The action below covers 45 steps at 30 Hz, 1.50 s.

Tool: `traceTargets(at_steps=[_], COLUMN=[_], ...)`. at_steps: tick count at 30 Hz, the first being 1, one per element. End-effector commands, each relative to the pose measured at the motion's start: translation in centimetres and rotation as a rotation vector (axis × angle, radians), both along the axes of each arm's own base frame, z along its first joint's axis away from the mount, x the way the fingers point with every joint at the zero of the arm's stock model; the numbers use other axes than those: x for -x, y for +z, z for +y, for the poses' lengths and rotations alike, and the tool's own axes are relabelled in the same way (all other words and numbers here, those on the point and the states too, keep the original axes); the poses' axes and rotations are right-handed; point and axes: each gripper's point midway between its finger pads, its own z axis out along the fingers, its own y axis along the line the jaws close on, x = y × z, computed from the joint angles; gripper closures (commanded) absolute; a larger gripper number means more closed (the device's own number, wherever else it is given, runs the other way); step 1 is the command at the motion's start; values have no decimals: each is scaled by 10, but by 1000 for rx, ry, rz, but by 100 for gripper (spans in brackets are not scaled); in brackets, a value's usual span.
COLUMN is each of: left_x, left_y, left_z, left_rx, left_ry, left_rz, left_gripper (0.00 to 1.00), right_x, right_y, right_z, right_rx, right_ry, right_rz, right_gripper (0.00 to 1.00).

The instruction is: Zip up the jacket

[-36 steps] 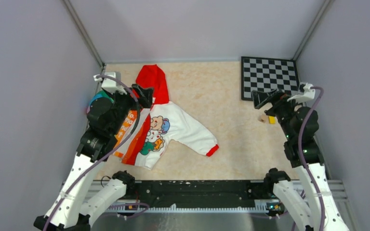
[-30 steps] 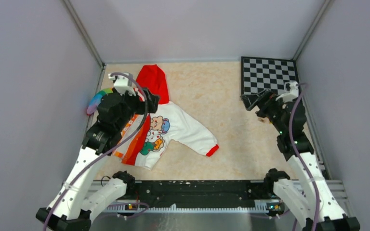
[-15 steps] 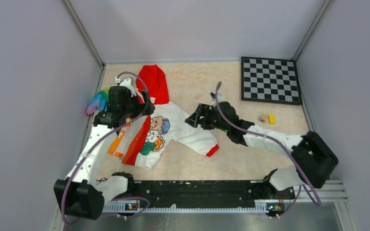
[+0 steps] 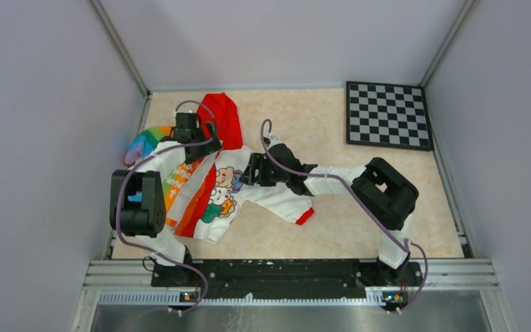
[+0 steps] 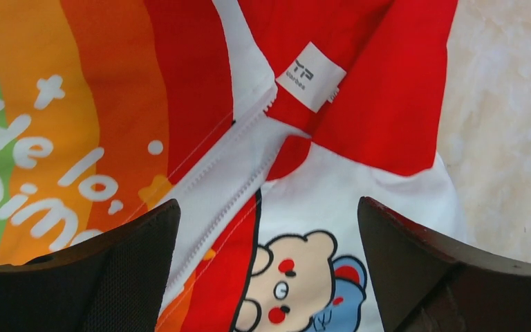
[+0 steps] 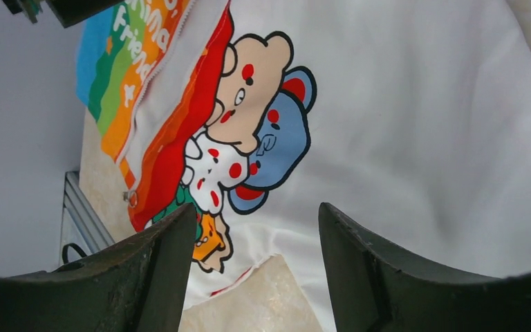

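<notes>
The jacket lies flat at the left of the table, front unzipped. Its red hood points to the back, and the white half with the bear print lies beside the rainbow half. The white sleeve ends in a red cuff. My left gripper is open and empty over the collar. The white zipper tape and neck label show between its fingers. My right gripper is open and empty over the white half. A small metal ring sits at the rainbow hem.
A checkerboard lies at the back right. Grey walls close in the table, and the left wall runs close beside the rainbow sleeve. A metal rail runs along the front edge. The right arm stretches across the table's middle.
Both arms have come down from raised poses at the sides onto the jacket. The left gripper now sits at the collar. The right gripper swept left from the checkerboard to the white half.
</notes>
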Motion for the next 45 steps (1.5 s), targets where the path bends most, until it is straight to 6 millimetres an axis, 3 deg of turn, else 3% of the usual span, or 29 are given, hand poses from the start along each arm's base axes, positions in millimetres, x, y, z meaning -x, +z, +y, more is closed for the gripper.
traceTargets(at_steps=[1,7,13,25,32,37,45], left_x=[-44,-54,-55,-62,-71,-71,-70], left_y=[11,-9,-29,-49,-47,-40,-21], left_z=[6,8,7,-48,-89,-99,-113], left_rx=[27,7,4,180,205,208,198], left_ry=[56,52,37,-107,-208,-243,-316], left_rz=[-135,-138,-101,-59,-53,-63,-79], left_gripper=[0,0,0,0,0,0,0], right_x=[-1,-3,-21,-47,-71,-88,-109], right_y=[3,-19,-29,-55,-63,-76,-78], right_z=[5,-9,-32,-86,-122,-146,-198], right_rx=[42,116,98,117,158,292,331], right_ry=[48,29,-51,-233,-260,-211,-316], right_rz=[-40,-19,44,159,164,140,138], right_gripper=[36,36,36,36,36,36,36])
